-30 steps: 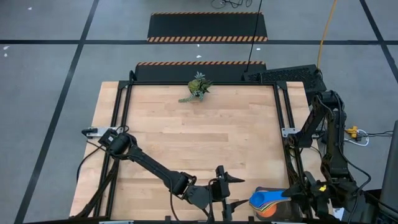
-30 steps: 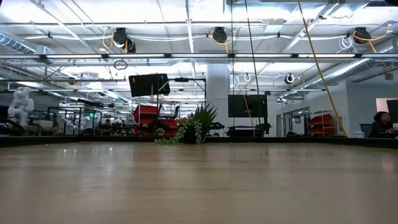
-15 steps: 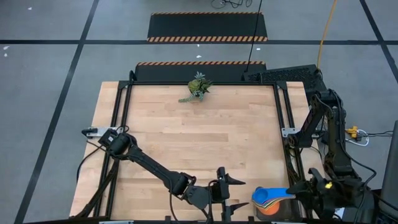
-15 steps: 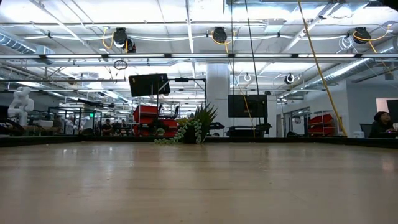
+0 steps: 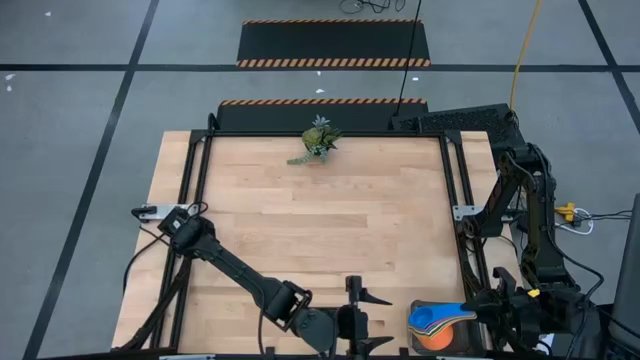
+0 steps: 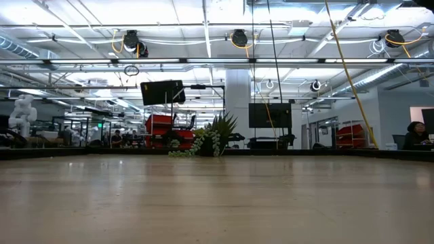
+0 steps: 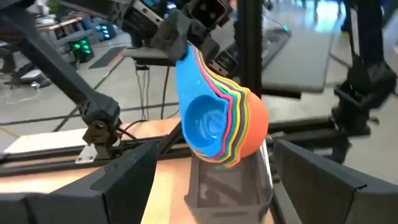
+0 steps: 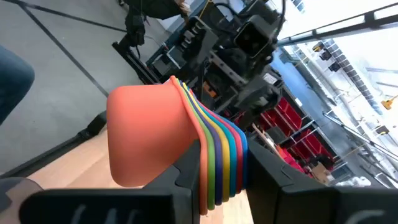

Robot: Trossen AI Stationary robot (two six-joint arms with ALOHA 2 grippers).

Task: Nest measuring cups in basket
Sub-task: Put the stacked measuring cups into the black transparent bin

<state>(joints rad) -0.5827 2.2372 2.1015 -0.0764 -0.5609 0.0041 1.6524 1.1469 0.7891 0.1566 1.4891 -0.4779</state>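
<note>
- Cups (image 7: pixel 217 127), stacked, are pinched by their handles in the right tool (image 5: pixel 487 312).
- Basket (image 7: pixel 231 183) sits right under them.
- Left tool (image 5: pixel 360 318) gapes wide beside it, holding nothing.

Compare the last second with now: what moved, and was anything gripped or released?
The right gripper, jaws shut on the handles of the nested stack of coloured plastic measuring cups, shifted the stack slightly toward the table's right edge, over the dark basket. The left gripper, jaws open, drew back toward the near edge. Nothing was gripped or released. The small green plant sprig stayed put.
</note>
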